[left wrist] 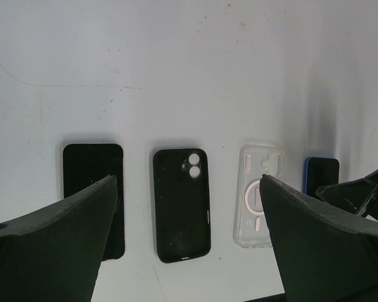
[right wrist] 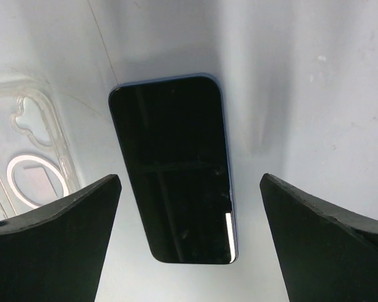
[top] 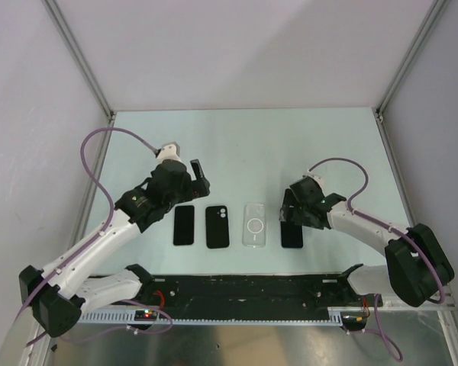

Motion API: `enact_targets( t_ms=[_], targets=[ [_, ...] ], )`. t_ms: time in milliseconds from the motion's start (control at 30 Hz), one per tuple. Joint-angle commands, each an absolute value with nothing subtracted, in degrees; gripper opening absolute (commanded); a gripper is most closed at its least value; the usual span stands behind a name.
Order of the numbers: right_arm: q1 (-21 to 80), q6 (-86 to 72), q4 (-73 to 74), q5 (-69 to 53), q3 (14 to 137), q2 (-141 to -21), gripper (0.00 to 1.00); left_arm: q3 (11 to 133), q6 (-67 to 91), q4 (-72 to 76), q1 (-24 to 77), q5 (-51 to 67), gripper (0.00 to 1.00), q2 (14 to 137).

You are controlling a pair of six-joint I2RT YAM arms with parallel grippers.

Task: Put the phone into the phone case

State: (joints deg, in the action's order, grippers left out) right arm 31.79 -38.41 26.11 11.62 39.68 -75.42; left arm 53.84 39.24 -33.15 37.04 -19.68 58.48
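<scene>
Judging by the row on the surface (top: 237, 145), no phone is in a case yet. Left of the black case (top: 217, 226) lies a dark phone (top: 183, 225). The left claw (left wrist: 188, 181) hovers beyond the dark phone and that case, wide open, empty. Right of it come the clear case (top: 254, 225), then the blue-edged phone (right wrist: 170, 170) under the right claw (right wrist: 190, 180), equally open and empty. Grasping and fitting are still to do.

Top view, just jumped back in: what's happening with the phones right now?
Nothing is held yet. Four items lie in a row: a black phone, a black case, a clear case and a blue-edged phone. The right hand hangs open over the blue-edged phone, which lies screen up. The left hand is open too, at the far side of the black phone and black case.
</scene>
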Motion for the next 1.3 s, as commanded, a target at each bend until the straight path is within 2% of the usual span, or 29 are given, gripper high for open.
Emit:
enact_targets(
  t_ms=[0,333,800,1067,1267],
  targets=[
    [33.96,-39.57,26.56,12.96,38.69,-73.26,1.00,53.09,41.31,-30.25,36.63,-17.24,0.98,60.07],
    [37.71,-40.83,26.15,12.78,38.22,-75.73,1.00,53.04,42.36,-28.66,36.65,-14.06,0.98,63.03],
    [40.66,-43.12,29.51,19.18,38.31,-79.20,1.00,55.10,42.34,-27.69,37.84,-13.80,0.98,68.40],
    [42.75,-43.95,28.84,19.37,38.57,-81.75,0.87,60.64,45.82,-27.58,41.61,-17.38,0.97,77.42],
    [42.50,-43.11,28.89,18.02,38.52,-81.21,0.70,66.47,48.76,-27.25,45.81,-19.98,0.87,88.32]
  ],
)
